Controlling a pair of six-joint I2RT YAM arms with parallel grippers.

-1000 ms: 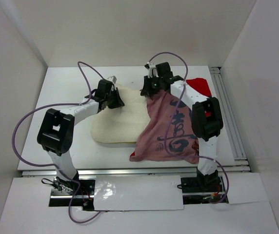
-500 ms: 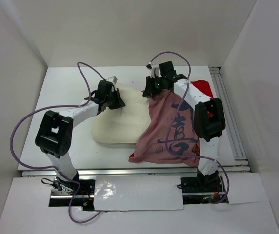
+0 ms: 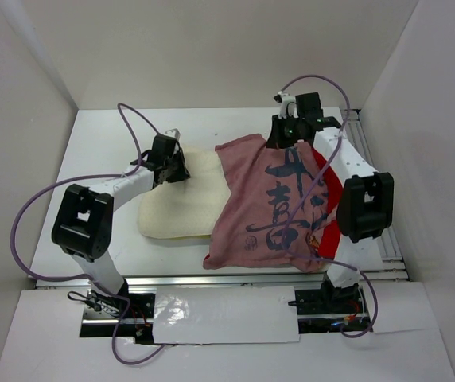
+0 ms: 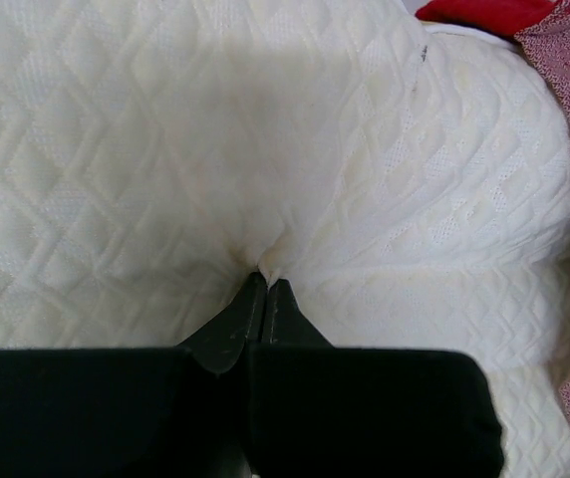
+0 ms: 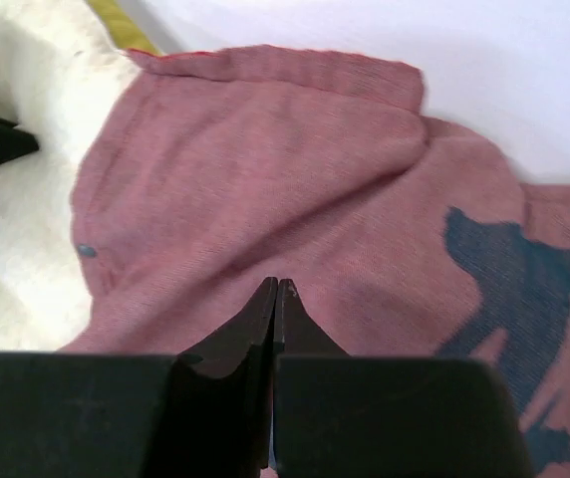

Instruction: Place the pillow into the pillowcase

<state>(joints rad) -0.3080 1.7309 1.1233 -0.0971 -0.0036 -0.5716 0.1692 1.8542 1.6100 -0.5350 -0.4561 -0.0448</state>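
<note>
Top external view: the pillow [image 3: 176, 203] lies across the middle of the table [image 3: 100, 139] with its long axis running left to right. The pillowcase [image 3: 271, 203] is spread pink side up over the pillow's right end. The left gripper [image 3: 172, 165] sits on top of the pillow, in from its far edge, and the right gripper [image 3: 285, 142] at the pillowcase's far edge, so each arm is nearest its own thing. We judge that the coming move turns on one fact: the pillow lies to the left of the pillowcase and has to travel rightward, along its own length, into the cloth.

In the left wrist view we see the left gripper [image 4: 267, 284] pinched tight on a small pucker of the pillow [image 4: 265, 129]. In the right wrist view the right gripper [image 5: 277, 289] is closed too, its tips pressed together over the pillowcase [image 5: 295, 179]. We cannot make out whether any cloth is nipped between them.

We cannot find the pillowcase's mouth in any view. Nor can we tell whether the pillow's right end is already inside the pillowcase or merely under it. The right arm covers part of the red cloth at the right side.
</note>
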